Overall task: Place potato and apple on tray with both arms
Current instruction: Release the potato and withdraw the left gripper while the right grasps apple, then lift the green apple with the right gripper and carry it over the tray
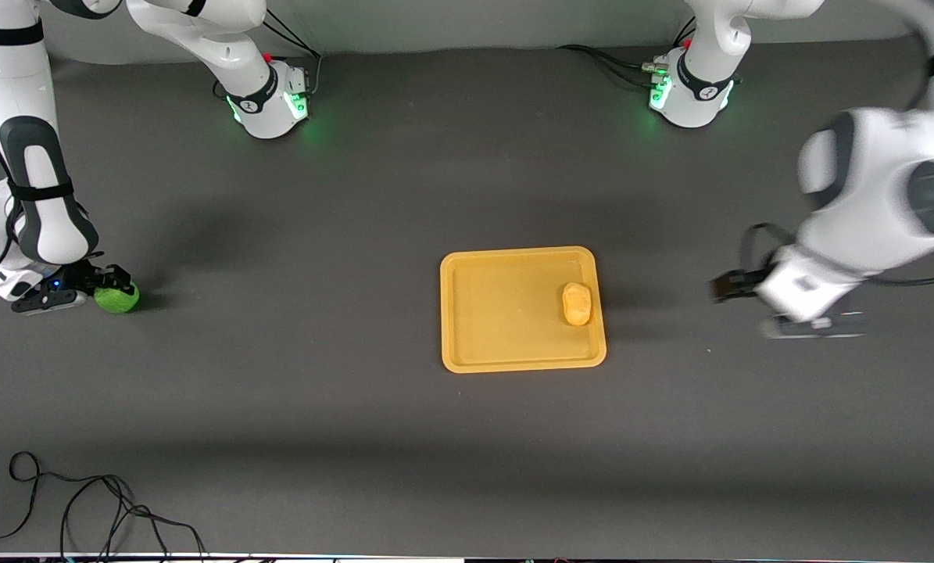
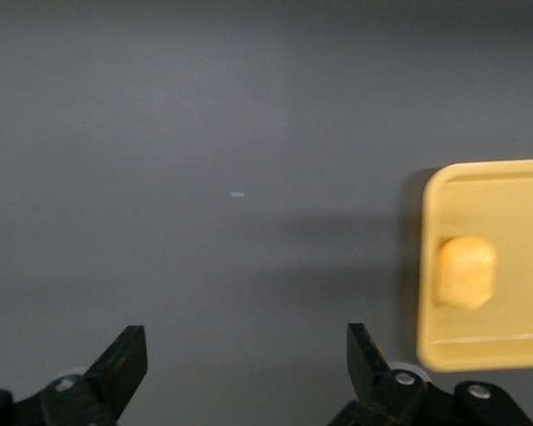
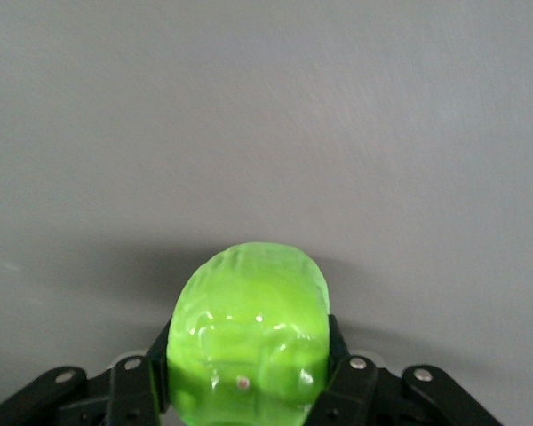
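The yellow-orange tray (image 1: 498, 313) lies flat mid-table. The potato (image 1: 577, 303) rests in it near the rim toward the left arm's end; both also show in the left wrist view, the tray (image 2: 515, 222) and the potato (image 2: 466, 271). My left gripper (image 1: 723, 286) is open and empty over bare table beside the tray; in its wrist view (image 2: 242, 342) nothing lies between the fingers. The green apple (image 1: 116, 298) is at table level at the right arm's end. My right gripper (image 1: 115, 286) is shut on the apple (image 3: 249, 302), a finger pressed against each side.
The two arm bases (image 1: 271, 98) (image 1: 689, 90) glow green along the table edge farthest from the front camera. Loose black cables (image 1: 84, 508) lie at the nearest edge toward the right arm's end. The grey tabletop stretches wide between the apple and the tray.
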You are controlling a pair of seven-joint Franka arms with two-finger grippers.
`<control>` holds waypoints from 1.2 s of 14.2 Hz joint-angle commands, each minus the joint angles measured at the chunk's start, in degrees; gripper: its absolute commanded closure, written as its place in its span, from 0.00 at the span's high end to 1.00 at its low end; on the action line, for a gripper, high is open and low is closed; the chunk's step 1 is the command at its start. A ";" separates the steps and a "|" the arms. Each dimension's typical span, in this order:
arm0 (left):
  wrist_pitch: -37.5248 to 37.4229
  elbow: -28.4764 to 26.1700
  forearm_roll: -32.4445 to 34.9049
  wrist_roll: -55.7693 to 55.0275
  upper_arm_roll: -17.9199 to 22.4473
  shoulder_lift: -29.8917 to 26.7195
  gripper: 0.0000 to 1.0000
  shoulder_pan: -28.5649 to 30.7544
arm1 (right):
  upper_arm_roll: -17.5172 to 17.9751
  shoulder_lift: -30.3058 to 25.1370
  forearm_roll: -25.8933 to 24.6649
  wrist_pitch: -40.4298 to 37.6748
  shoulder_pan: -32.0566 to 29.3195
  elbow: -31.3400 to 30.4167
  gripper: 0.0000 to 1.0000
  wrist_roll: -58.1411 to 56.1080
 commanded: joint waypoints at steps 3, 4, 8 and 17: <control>-3.27 -1.40 1.08 7.99 -0.36 -7.88 1.00 4.01 | -4.62 -11.05 -15.66 -19.51 5.49 11.81 0.36 14.33; -3.27 -1.40 1.09 8.25 -0.45 -8.50 1.00 3.93 | -4.18 -11.50 -19.62 -27.76 5.58 18.39 0.36 18.91; -4.23 -1.83 3.72 7.90 -0.89 -10.52 1.00 3.31 | -3.91 -10.71 -22.73 -44.63 12.85 35.49 0.36 29.56; -5.73 -1.66 5.66 7.73 -0.89 -11.40 1.00 3.40 | -1.02 0.16 -15.72 -44.45 38.25 47.33 0.36 69.16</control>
